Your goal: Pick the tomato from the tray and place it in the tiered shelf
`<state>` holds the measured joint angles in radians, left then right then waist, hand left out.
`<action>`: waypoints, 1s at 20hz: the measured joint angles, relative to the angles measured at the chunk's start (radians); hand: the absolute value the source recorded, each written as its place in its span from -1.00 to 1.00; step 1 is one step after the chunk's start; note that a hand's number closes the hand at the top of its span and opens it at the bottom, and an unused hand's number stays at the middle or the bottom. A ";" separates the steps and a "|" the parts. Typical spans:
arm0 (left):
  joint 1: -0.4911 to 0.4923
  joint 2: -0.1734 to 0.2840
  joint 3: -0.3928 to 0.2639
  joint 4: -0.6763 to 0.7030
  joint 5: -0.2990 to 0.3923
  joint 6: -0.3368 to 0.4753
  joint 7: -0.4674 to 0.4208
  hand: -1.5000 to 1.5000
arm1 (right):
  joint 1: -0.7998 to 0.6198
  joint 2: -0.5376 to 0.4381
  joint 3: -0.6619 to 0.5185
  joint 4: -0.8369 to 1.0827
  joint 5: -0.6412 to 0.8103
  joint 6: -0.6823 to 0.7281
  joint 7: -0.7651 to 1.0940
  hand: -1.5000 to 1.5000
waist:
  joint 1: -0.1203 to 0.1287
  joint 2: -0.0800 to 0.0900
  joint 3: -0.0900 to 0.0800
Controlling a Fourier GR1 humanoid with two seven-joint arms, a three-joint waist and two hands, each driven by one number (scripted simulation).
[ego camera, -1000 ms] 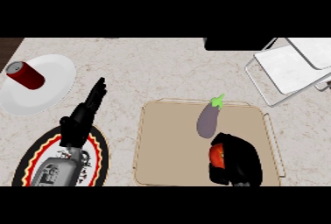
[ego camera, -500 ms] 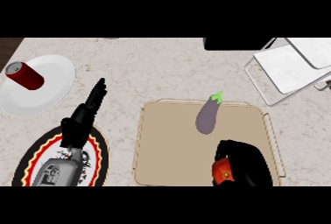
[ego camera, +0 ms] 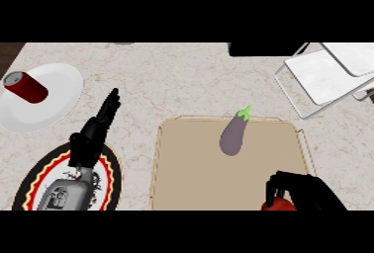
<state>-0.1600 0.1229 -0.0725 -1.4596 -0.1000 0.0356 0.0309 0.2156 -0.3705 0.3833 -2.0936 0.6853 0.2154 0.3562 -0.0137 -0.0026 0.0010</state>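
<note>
While on tray [ego camera: 182, 173], right hand [ego camera: 303, 190] grips tomato [ego camera: 277, 204].

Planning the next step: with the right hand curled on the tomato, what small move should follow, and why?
Probably lift the right hand straight up: its fingers curl round the tomato low over the tray, and the tiered shelf sits further back right, past the eggplant.

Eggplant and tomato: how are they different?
The eggplant is purple and long; the tomato is red and looks round. The eggplant lies bare on the tray, touched by nothing; the tomato is mostly hidden under the curled right robot hand. Both are over the tray.
</note>
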 measured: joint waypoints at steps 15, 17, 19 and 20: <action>0.002 -0.008 0.008 -0.002 -0.003 -0.005 0.006 0.00 | -0.055 -0.035 -0.432 -0.294 -0.348 0.031 0.104 1.00 | 0.002 0.000 -0.002; -0.005 -0.008 0.007 -0.006 -0.007 -0.003 0.016 0.00 | -0.100 -0.061 -0.514 -0.298 -0.393 0.041 0.133 1.00 | -0.001 -0.001 -0.002; -0.009 -0.007 0.010 0.000 -0.009 -0.003 0.014 0.00 | -0.170 -0.077 -0.567 -0.298 -0.422 0.036 0.190 1.00 | 0.003 0.000 -0.002; -0.009 -0.004 0.014 -0.007 -0.004 -0.008 0.019 0.00 | -0.209 -0.089 -0.604 -0.292 -0.447 0.035 0.213 1.00 | 0.006 0.000 -0.002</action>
<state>-0.1694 0.1187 -0.0588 -1.4661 -0.1039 0.0275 0.0495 0.0070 -0.4599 -0.2203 -2.3858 0.2387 0.2509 0.5696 -0.0079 -0.0028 -0.0013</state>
